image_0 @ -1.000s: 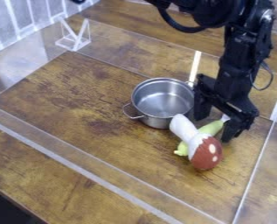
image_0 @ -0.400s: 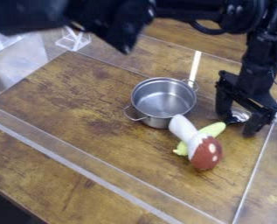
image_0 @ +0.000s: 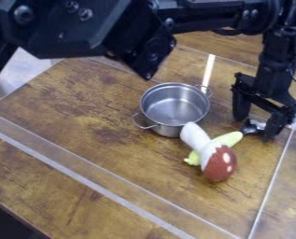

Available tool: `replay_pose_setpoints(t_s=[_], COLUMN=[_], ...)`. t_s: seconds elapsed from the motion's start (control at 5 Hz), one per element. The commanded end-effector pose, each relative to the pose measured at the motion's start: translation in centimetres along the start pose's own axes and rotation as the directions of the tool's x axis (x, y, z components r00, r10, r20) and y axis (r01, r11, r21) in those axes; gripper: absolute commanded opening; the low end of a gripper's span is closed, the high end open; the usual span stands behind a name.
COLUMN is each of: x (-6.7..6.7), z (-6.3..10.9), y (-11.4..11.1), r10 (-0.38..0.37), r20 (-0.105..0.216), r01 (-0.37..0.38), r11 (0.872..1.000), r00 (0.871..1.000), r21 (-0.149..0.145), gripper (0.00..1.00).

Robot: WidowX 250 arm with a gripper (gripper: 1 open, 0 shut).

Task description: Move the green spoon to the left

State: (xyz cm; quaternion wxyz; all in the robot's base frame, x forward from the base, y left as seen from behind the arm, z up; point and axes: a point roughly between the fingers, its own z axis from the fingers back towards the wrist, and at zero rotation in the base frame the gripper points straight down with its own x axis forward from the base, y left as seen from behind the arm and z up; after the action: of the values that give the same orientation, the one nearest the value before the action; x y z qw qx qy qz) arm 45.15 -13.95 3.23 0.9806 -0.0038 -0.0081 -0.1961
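The green spoon (image_0: 228,139) lies on the wooden table to the right of the steel pot. A toy mushroom (image_0: 213,154) lies across its middle, so the spoon's metal head and two pale yellow-green parts of the handle show, one by the white stem and one at the lower left (image_0: 194,158). My gripper (image_0: 265,123) points straight down over the spoon's metal head. It is open, with the spoon's head between its black fingers (image_0: 246,110). Whether a finger touches the spoon I cannot tell.
The steel pot (image_0: 176,104) stands left of the spoon. A thin white stick (image_0: 209,70) lies behind the pot. Clear acrylic walls (image_0: 270,191) fence the table. A large dark blurred shape (image_0: 100,28) covers the upper left of the view.
My gripper has shifted to the right, away from the pot and the mushroom stem, and has stayed open. A dark blurred shape has spread across the upper left. The spoon has not moved.
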Motion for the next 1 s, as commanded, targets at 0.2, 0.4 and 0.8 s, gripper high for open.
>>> replay_pose_setpoints(t_s=[0.2, 0.4, 0.8], x=[-0.6, -0.7, -2.7], z=[0.9, 1.0, 1.1], y=[3.0, 3.0, 4.0], r10=[-0.06, -0.025, -0.012], r20=[0.001, 0.0, 0.003], r01=[0.06, 0.025, 0.012], r11=[0.998, 0.999, 0.998], r00=[0.998, 1.0, 1.0], r21=[-0.033, -0.037, -0.058], gripper=[1.0, 0.0, 0.0])
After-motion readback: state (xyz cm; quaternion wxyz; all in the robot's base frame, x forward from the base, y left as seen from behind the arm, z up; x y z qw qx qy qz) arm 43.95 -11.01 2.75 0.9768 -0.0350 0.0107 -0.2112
